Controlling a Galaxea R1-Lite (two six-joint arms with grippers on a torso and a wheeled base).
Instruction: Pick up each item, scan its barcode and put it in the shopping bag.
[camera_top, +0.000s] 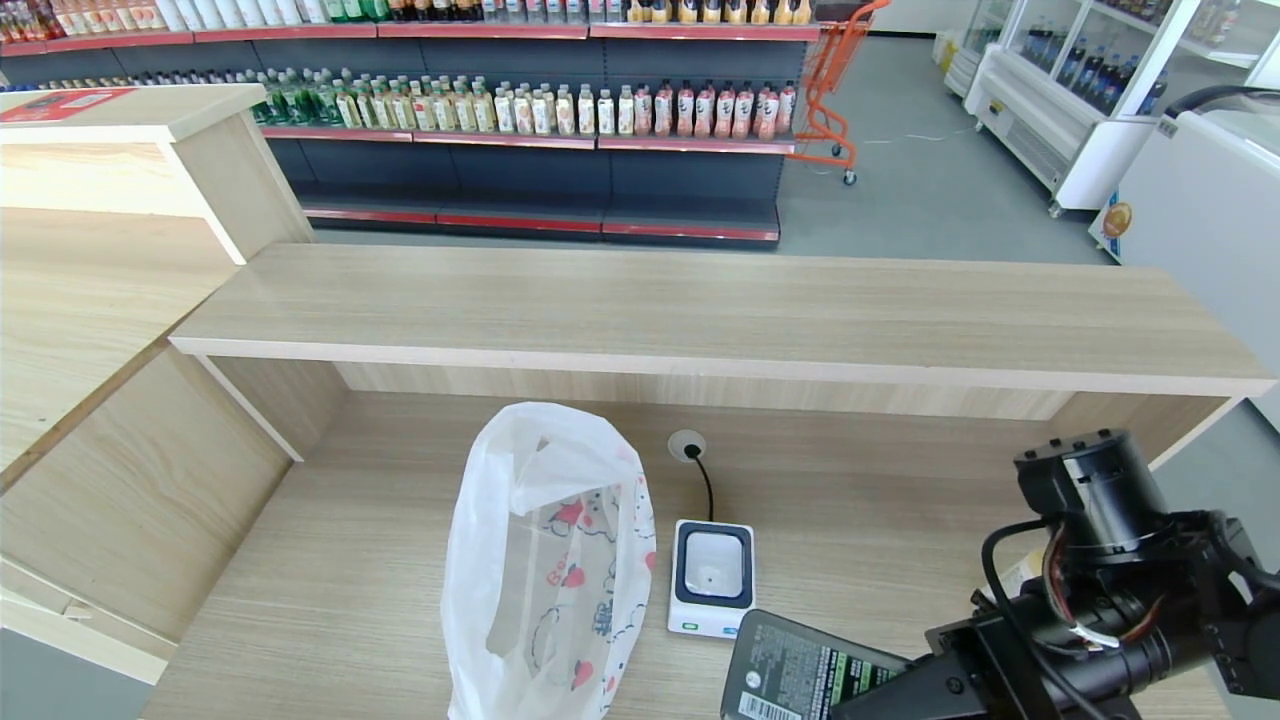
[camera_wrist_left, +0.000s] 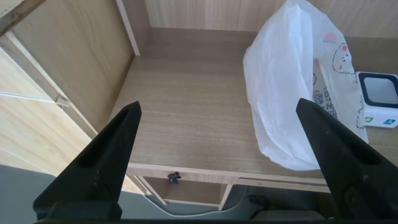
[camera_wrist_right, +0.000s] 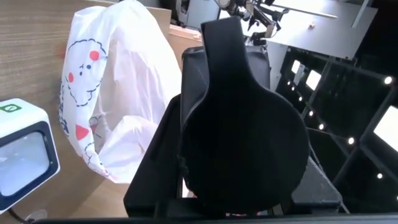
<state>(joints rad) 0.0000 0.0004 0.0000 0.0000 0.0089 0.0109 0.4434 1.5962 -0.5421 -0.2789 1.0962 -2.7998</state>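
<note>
Dark packet (camera_top: 795, 668) in right end effector (camera_top: 885, 690), apparently just beside scanner (camera_top: 712, 575)

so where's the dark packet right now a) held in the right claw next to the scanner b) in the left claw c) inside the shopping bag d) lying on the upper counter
a, the right claw grips the dark packet just beside the scanner, outside the shopping bag.
</note>
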